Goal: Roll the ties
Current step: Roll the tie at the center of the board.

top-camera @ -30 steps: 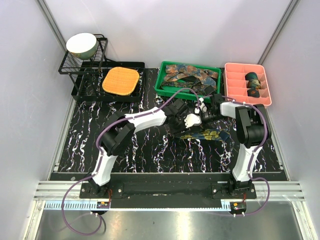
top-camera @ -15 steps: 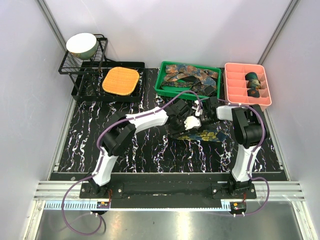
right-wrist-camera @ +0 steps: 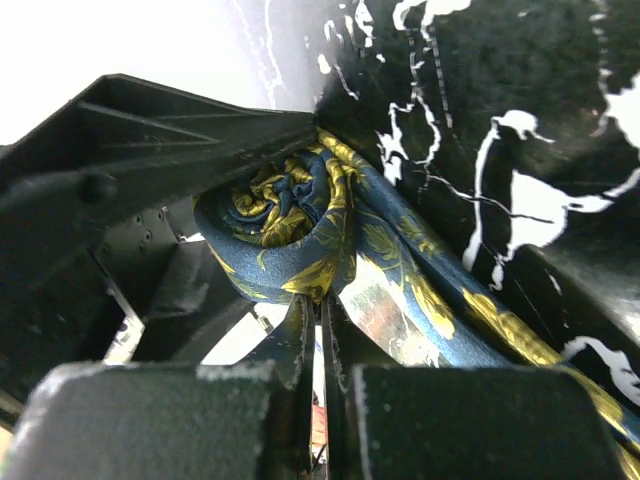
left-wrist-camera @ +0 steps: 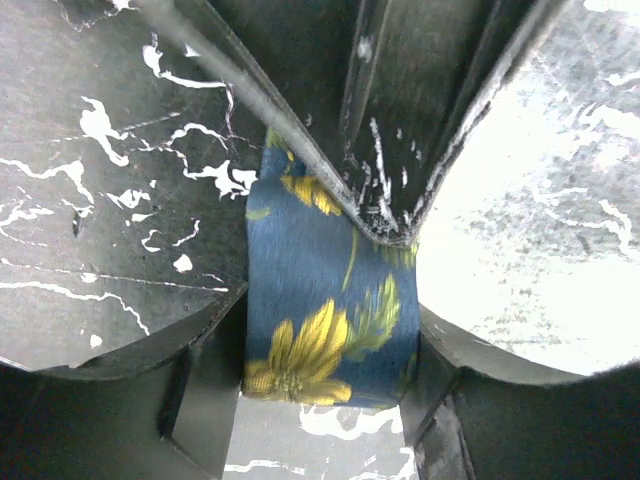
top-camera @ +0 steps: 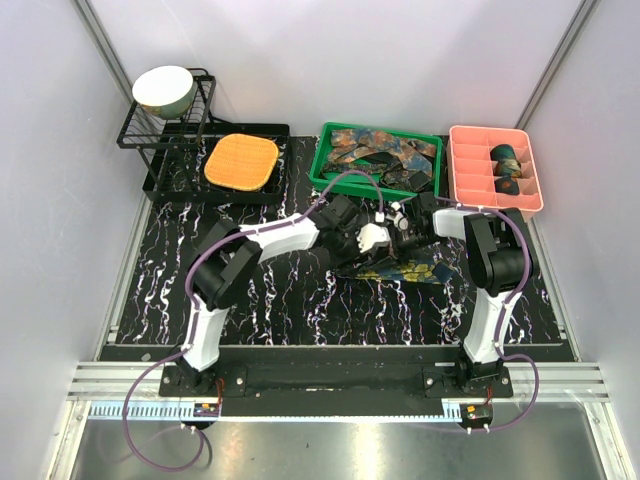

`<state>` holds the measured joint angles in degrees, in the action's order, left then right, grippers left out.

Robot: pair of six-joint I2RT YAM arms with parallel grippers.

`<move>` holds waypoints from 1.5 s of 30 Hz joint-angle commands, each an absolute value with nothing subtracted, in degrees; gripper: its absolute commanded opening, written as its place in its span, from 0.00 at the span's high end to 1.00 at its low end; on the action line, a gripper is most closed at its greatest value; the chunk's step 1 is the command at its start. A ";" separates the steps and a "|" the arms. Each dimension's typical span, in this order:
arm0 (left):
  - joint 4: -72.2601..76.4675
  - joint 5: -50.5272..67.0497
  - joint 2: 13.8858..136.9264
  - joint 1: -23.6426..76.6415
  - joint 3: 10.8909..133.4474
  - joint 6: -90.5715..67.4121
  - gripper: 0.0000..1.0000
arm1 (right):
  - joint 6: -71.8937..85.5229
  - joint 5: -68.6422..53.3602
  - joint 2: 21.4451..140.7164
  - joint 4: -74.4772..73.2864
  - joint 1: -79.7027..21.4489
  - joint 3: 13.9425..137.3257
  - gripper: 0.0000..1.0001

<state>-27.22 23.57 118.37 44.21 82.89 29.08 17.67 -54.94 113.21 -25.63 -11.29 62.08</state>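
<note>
A navy tie (top-camera: 418, 268) with gold flowers lies on the black marbled table, and one end is wound into a small roll. In the right wrist view that roll (right-wrist-camera: 285, 225) sits just above my right gripper (right-wrist-camera: 322, 300), which is shut on a fold at its underside. My left gripper (left-wrist-camera: 328, 335) is open, one finger on each side of the roll (left-wrist-camera: 325, 300), which fills the gap. The right gripper's shut fingers (left-wrist-camera: 385, 190) come in from above. From overhead, the left gripper (top-camera: 376, 240) and right gripper (top-camera: 403, 235) meet over the tie's left end.
A green bin (top-camera: 318, 175) of loose ties stands behind the grippers. A pink divided tray (top-camera: 458, 165) at the back right holds rolled ties (top-camera: 508, 160). An orange waffle pad (top-camera: 241, 162) and a wire rack (top-camera: 160, 135) with a bowl (top-camera: 163, 90) are at the back left.
My right gripper has closed on the roll. My left gripper has widened around it. Both grippers have shifted a little to the left over the tie.
</note>
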 commanded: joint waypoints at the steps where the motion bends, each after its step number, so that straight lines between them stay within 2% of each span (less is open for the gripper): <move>1: -17.36 33.47 117.25 41.31 74.98 25.49 0.39 | 13.72 -40.70 115.66 -30.75 -11.43 62.66 1.00; 8: -1.77 43.05 113.73 39.90 67.59 21.36 0.40 | 12.13 -37.97 117.60 -34.63 -11.51 64.51 1.00; 15: 5.01 44.38 115.13 40.17 68.02 18.28 0.41 | 11.43 -36.92 119.62 -36.30 -11.51 65.74 1.00; 19: 4.40 44.39 115.84 41.04 69.08 20.64 0.54 | 11.16 -36.83 121.02 -36.65 -11.60 66.53 1.00; 25: -2.54 40.18 115.05 42.45 68.82 27.84 0.66 | 10.90 -37.00 121.73 -37.00 -11.69 67.23 1.00; 26: -3.24 38.69 114.96 42.63 68.82 28.21 0.74 | 10.81 -37.26 121.73 -37.35 -11.69 67.58 1.00; 28: -7.54 35.09 115.22 42.89 69.34 30.22 0.81 | 9.58 -39.19 121.55 -37.96 -11.78 68.81 1.00; 29: -7.91 32.89 115.14 43.24 69.26 29.89 0.93 | 9.23 -40.07 121.29 -39.10 -11.60 69.43 1.00; 30: -9.13 30.78 115.22 43.33 68.91 29.62 0.96 | 8.45 -42.17 121.03 -39.98 -11.43 70.04 1.00; 32: -11.76 25.86 115.57 43.50 69.26 29.79 1.00 | 7.74 -42.71 119.36 -43.39 -11.08 71.80 0.87; 36: -14.59 21.10 115.75 43.59 67.94 29.01 1.00 | 5.81 -45.34 115.50 -48.94 -9.23 73.47 0.68; 39: -15.20 19.16 116.37 43.42 67.76 26.99 1.00 | 4.75 -45.70 112.07 -52.64 -7.65 73.74 0.64; 45: -16.43 18.37 118.65 42.10 69.78 18.21 1.00 | 4.57 -45.61 111.26 -53.88 -7.29 72.69 0.66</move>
